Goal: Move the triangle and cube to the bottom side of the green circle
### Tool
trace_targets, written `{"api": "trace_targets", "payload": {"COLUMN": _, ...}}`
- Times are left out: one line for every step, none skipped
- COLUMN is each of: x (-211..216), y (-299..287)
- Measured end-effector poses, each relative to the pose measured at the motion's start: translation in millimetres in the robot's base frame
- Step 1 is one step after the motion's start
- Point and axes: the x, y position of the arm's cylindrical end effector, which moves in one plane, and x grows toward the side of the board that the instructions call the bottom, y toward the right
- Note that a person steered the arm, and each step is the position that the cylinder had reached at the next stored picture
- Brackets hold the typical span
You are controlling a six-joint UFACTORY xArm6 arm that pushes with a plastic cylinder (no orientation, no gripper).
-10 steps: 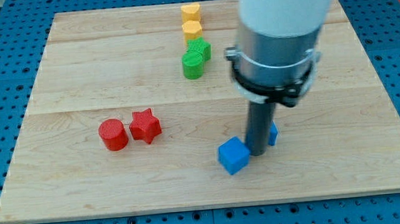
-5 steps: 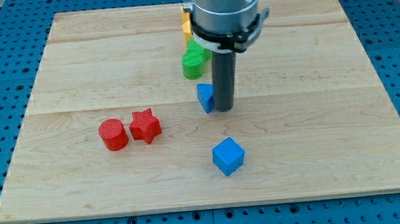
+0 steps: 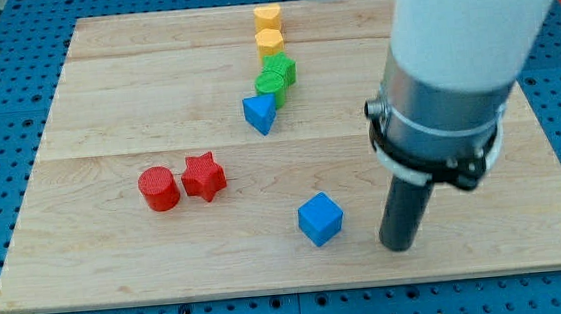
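The blue triangle (image 3: 259, 113) lies just below and touching the green circle (image 3: 268, 89), near the board's top middle. A green star-like block (image 3: 280, 71) sits right behind the green circle. The blue cube (image 3: 321, 219) lies near the bottom middle of the board. My tip (image 3: 398, 245) rests on the board to the right of the blue cube, a short gap away and not touching it. The arm's white and grey body hides the board's right part.
Two yellow blocks (image 3: 268, 19) (image 3: 270, 43) stand in a column above the green blocks. A red cylinder (image 3: 159, 189) and a red star (image 3: 203, 176) sit side by side at the left. The wooden board (image 3: 106, 110) lies on a blue pegboard.
The blue triangle has been pushed up and left against the green circle. My tip has left it and moved down and right, to the right of the blue cube.
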Motion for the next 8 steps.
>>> {"api": "trace_targets", "payload": {"x": -8, "y": -56}}
{"api": "trace_targets", "payload": {"x": -68, "y": -87}}
{"api": "trace_targets", "payload": {"x": -103, "y": -95}}
{"api": "trace_targets", "payload": {"x": -89, "y": -62}}
{"api": "trace_targets", "payload": {"x": -90, "y": -58}}
{"api": "trace_targets", "payload": {"x": -89, "y": -106}}
{"api": "trace_targets", "payload": {"x": -103, "y": -128}}
{"api": "trace_targets", "payload": {"x": -85, "y": -134}}
